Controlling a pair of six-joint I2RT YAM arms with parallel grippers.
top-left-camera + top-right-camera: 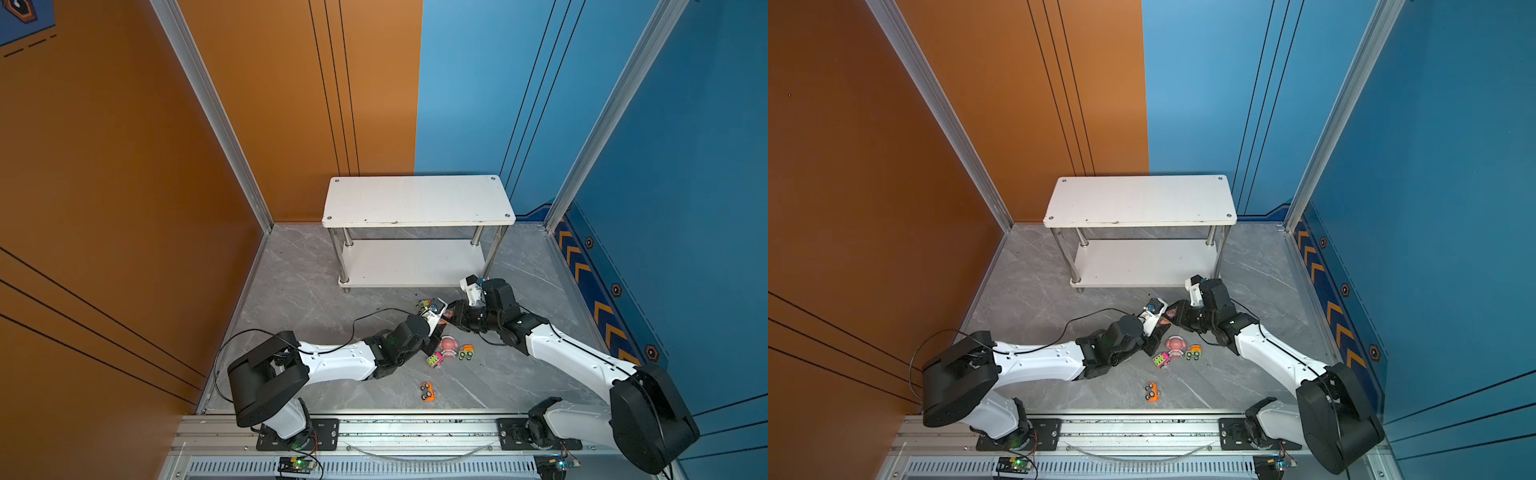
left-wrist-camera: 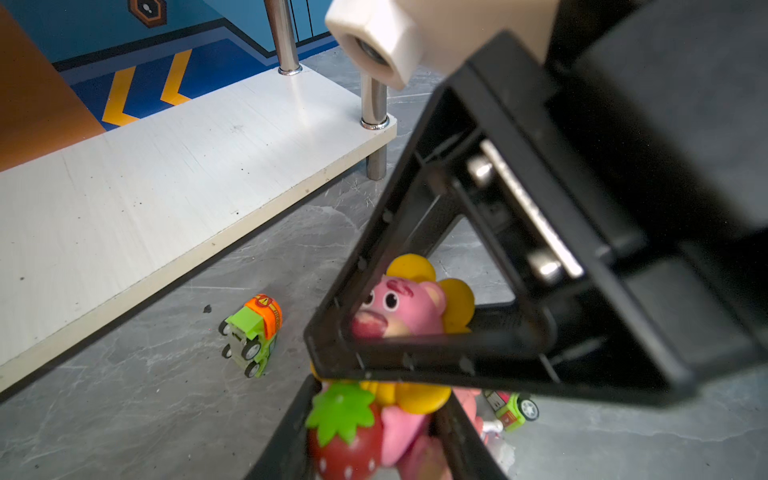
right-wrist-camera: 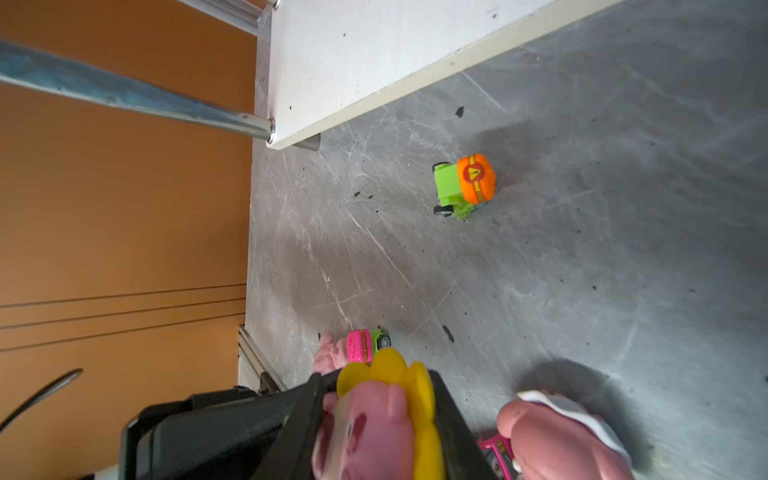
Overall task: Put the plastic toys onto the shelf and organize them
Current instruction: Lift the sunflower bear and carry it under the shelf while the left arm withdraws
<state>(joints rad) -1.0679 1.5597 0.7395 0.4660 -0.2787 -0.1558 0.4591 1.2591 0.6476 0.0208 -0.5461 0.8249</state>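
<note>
1. The bear figure (image 2: 399,307) was held over the desk (image 1: 316,299), near the front of the shelf (image 1: 415,199), shared between both hands.
2. My left hand (image 2: 378,409) was clamped on its body. My right hand (image 3: 378,386) pressed its fingers against both sides of the petalled head.
3. Both shelf boards were bare, so I judged that nothing was placed yet.
4. A green truck (image 3: 465,187) lay between the hands and the shelf. A pink figure (image 1: 448,345) and an orange car (image 1: 428,391) lay nearer the arm bases.
</note>
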